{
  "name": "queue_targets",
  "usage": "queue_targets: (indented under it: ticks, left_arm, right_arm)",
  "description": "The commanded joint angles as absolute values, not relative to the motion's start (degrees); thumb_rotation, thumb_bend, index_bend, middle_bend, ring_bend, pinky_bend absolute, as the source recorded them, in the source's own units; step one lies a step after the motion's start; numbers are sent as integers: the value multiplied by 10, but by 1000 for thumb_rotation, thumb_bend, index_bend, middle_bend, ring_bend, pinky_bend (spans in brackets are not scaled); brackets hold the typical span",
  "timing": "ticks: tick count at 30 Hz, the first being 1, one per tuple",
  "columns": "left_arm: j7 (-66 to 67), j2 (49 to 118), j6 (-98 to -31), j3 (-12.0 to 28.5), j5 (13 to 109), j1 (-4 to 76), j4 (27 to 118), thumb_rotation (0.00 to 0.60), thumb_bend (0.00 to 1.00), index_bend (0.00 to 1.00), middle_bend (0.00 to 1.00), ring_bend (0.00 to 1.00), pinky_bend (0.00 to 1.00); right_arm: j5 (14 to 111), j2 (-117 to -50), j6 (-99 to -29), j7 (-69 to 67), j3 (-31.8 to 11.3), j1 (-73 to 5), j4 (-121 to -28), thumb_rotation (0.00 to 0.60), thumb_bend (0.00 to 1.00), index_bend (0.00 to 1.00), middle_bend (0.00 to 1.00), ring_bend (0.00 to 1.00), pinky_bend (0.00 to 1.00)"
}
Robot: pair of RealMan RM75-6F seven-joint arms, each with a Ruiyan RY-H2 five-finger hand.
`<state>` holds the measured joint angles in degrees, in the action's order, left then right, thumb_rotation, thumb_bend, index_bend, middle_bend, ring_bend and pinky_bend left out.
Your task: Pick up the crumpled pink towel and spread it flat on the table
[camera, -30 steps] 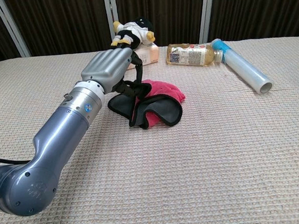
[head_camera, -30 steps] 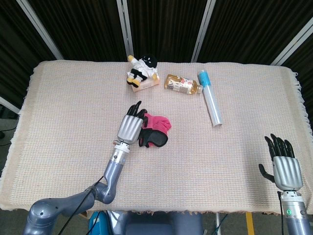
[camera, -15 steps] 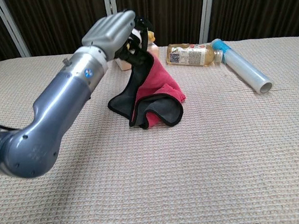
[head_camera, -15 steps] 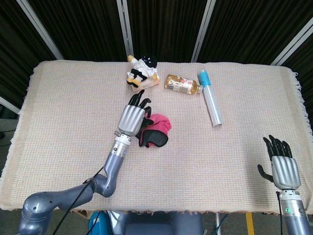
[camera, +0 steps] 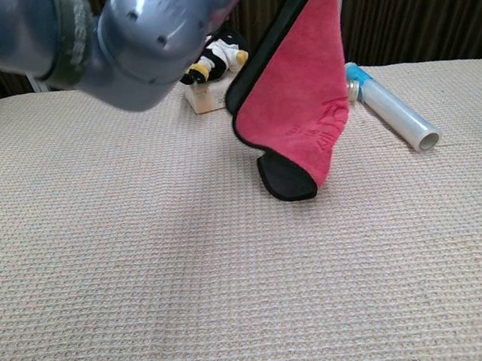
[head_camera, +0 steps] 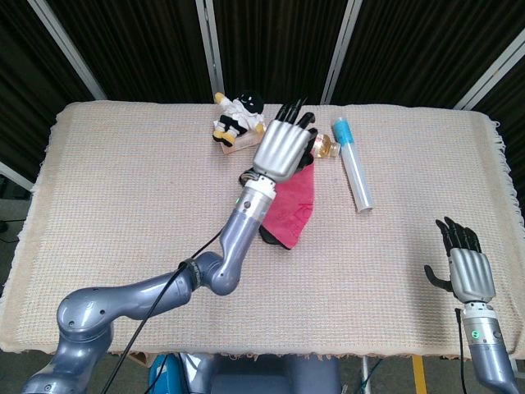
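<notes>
Mostly hidden behind the raised left hand [head_camera: 282,148]: a bottle [head_camera: 323,147], only its cap end showing; cut off in the chest view, that hand itself. Gripping the pink towel [head_camera: 293,207] by its top edge, fingers closed on the cloth, which hangs in a soft dark-edged fold above the woven table cover [head_camera: 123,189], lowest corner near it, contact unclear. Low at the table's near corner, the right hand [head_camera: 468,267], holding nothing, fingers straight and slightly apart.

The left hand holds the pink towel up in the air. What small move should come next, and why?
Probably bring the right hand over to take the lower edge. The left hand grips the pink towel at its top, so it hangs open but folded at the bottom, while the right hand waits open at the near right of the table.
</notes>
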<state>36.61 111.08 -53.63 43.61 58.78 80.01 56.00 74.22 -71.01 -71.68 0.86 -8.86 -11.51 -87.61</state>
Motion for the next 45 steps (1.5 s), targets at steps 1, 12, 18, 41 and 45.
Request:
queue_targets:
  ticks: [1,12,18,41,45]
  left_arm:
    - [432,1119,-514,476,519,873,513,600,493,664,285,53,148]
    - [561,1099,-550,482,443,963,476,600,517,692,287,53,149]
    - [668,1057,-584,468,386,952,525,600,531,705,297,53,148]
    - [891,1008,-672,458,14,949,719,600,557,712,274,54,148]
    - [826,1031,-640,452,44,957,695,600,556,714,276,54,148]
  right_arm:
    - [733,-710,-703,0,-94,-124,-874,600,329,0,0,0,0]
    - [725,-701,-680,-27,-103,-139,-868,600,329,0,0,0,0]
    - [726,-699,-669,-53,-100,-141,-856,600,329,0,0,0,0]
    - [746,-688,-675,-75,-95,-147,-879,600,329,0,0,0,0]
    - [732,-687,-662,-67,-106,-160,-899,600,329,0,0,0,0]
